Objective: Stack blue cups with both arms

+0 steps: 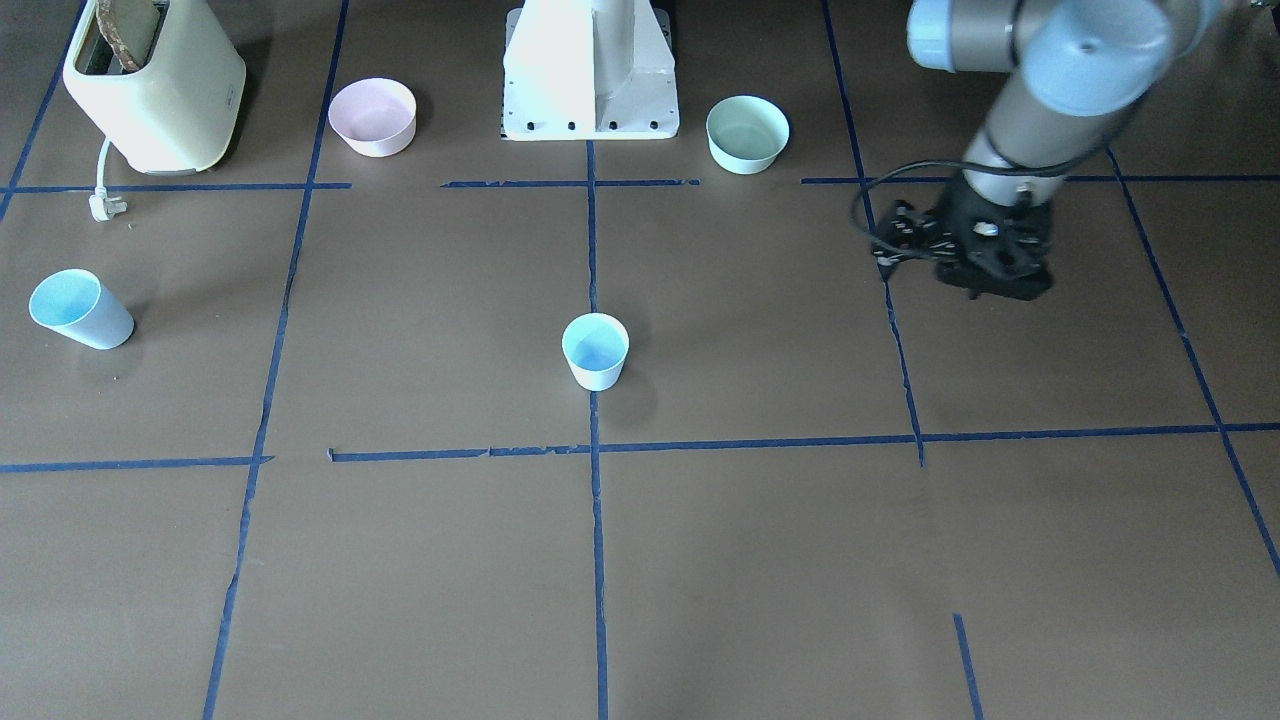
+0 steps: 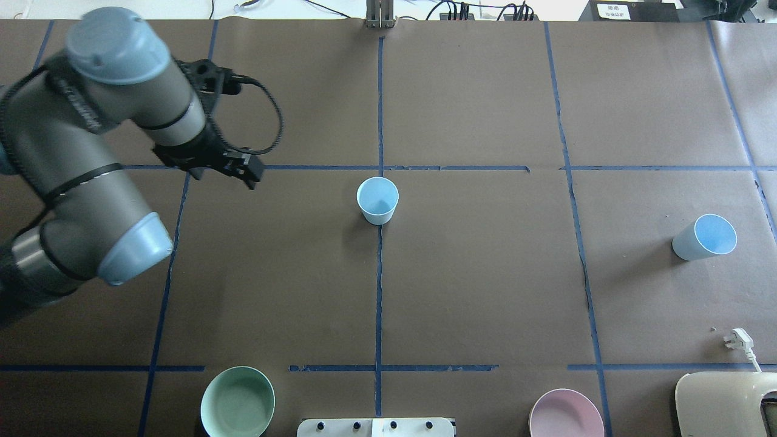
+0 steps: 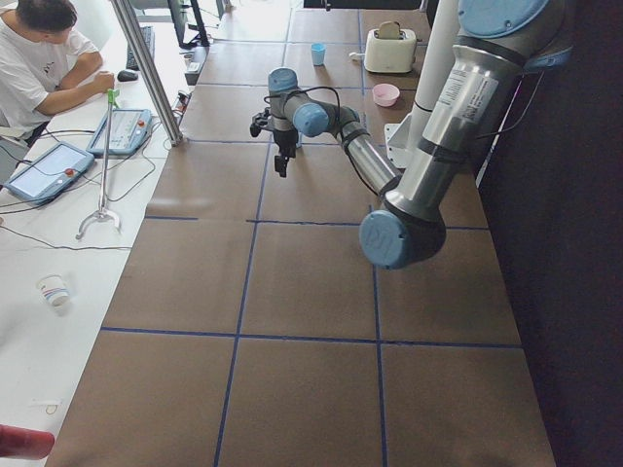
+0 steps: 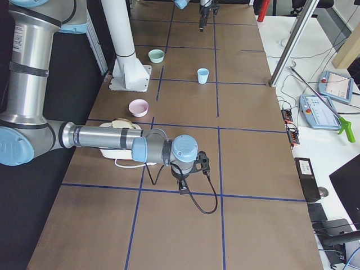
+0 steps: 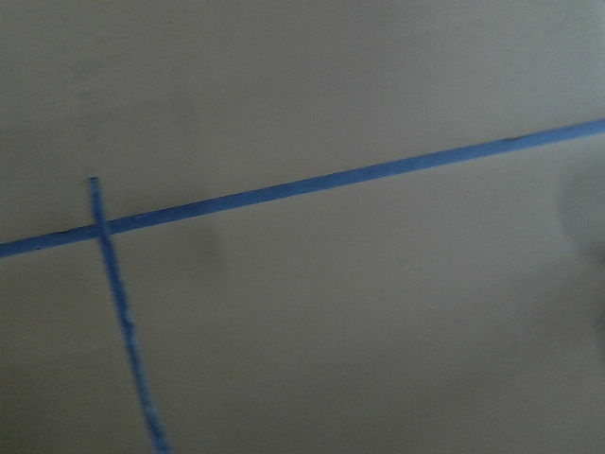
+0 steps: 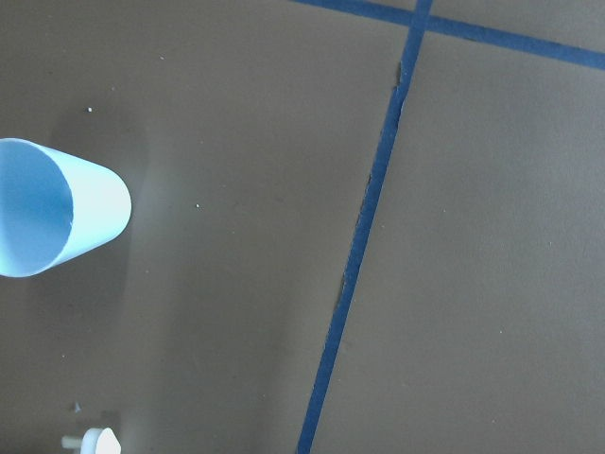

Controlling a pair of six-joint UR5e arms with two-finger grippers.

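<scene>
One blue cup (image 2: 377,200) stands upright, mouth up, at the table's middle on a blue tape line; it also shows in the front view (image 1: 595,350). The second blue cup (image 2: 704,237) lies on its side far to the robot's right (image 1: 80,308) and shows at the left edge of the right wrist view (image 6: 52,208). My left gripper (image 2: 246,173) hangs above the table well to the left of the middle cup, holding nothing I can see; its fingers are too dark to judge. My right gripper (image 4: 183,183) shows only in the exterior right view, over the table near the toaster.
A cream toaster (image 1: 155,85) with its loose plug (image 1: 105,205) stands at the robot's right near corner. A pink bowl (image 1: 372,117) and a mint-green bowl (image 1: 747,133) flank the white pedestal (image 1: 590,70). A seated person (image 3: 39,58) is beyond the table's far edge.
</scene>
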